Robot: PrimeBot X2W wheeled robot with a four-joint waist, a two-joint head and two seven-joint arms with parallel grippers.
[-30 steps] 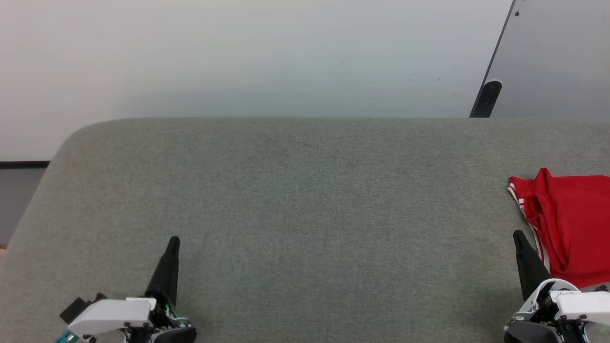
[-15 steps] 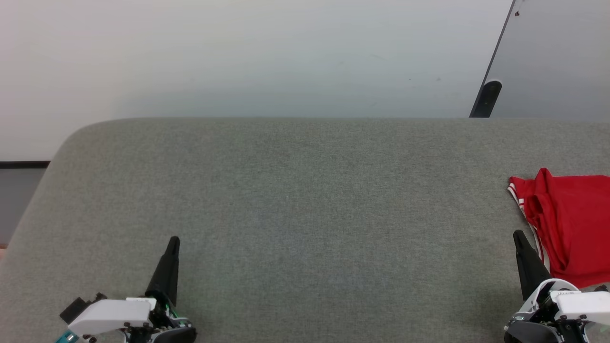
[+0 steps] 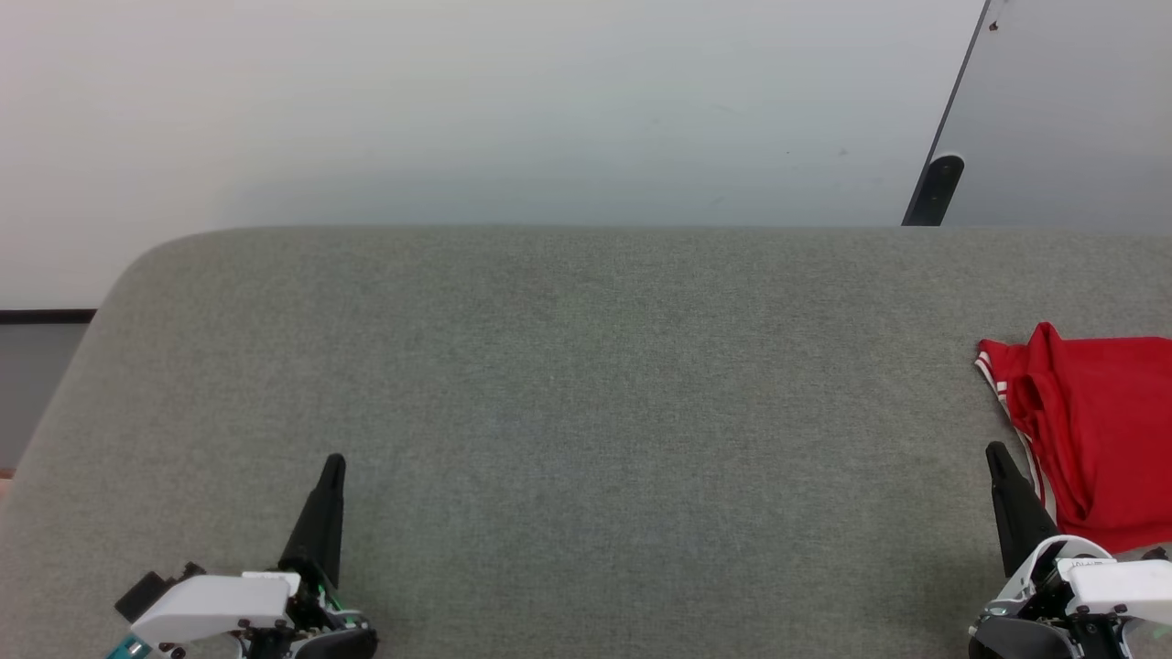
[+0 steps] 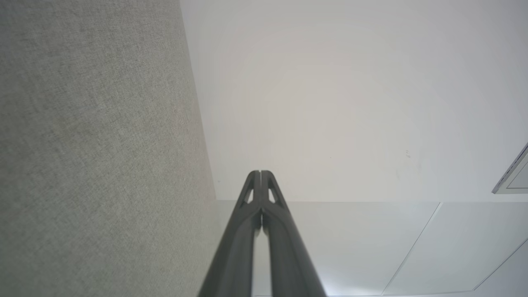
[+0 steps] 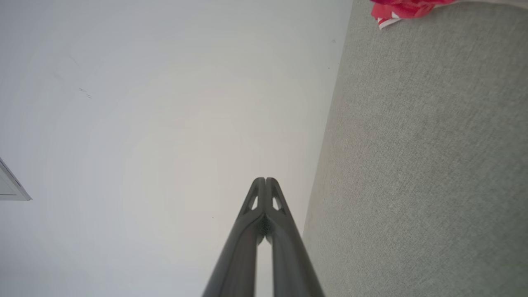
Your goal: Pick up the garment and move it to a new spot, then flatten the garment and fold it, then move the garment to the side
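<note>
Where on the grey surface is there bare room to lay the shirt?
The stretch between the left gripper and right gripper, back to the wall, is bare grey surface. Only the far right edge is taken, by the red shirt.

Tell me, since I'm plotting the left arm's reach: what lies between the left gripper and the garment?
In the head view, bare grey cushion runs from the left gripper to the garment; the shut right gripper stands at its edge.
</note>
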